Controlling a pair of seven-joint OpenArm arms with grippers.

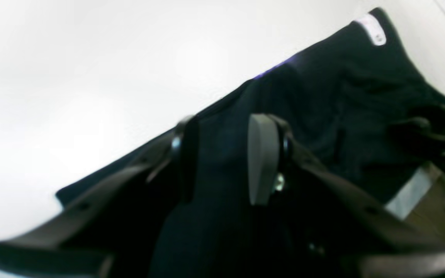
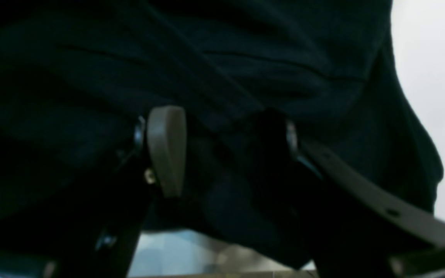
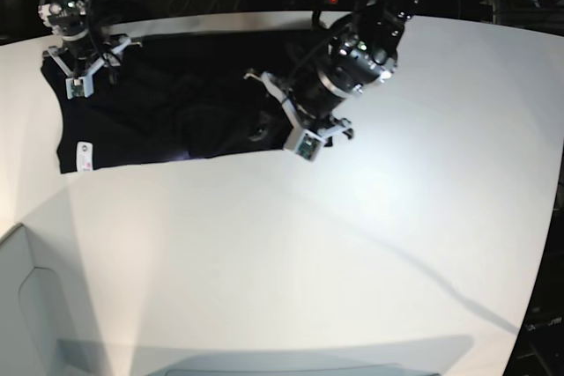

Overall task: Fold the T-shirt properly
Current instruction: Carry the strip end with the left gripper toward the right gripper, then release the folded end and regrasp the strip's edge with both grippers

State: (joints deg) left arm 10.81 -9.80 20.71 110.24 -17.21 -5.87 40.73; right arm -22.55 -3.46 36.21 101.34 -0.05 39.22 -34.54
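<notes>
- The shirt (image 3: pixel 176 107) lies at the far side of the white table (image 3: pixel 352 244), a dark, roughly rectangular mass with its near edge fairly straight and rumpled folds towards the middle.
- A small white tag (image 3: pixel 85 155) shows at its near corner, on the base view's left; our left wrist view catches the same tag (image 1: pixel 373 29) at the far end of a long straight edge, with a faint purple glint part-way along that edge.
- Our left gripper (image 3: pixel 295 121) is over the shirt's end on the base view's right. In the wrist view its fingers (image 1: pixel 263 158) stand apart with black cloth running between them; whether they pinch it we cannot tell.
- Our right gripper (image 3: pixel 79 63) is at the far corner on the base view's left. Its wrist view is filled with dark cloth; the fingers (image 2: pixel 166 150) are apart, and cloth seems bunched in the gap, but any grip is unclear.
- We judge the fold partly done: the shirt looks gathered into a band, not a compact packet.
- Left to do, by our reading: at least one more fold across, then smoothing the wrinkles.
</notes>
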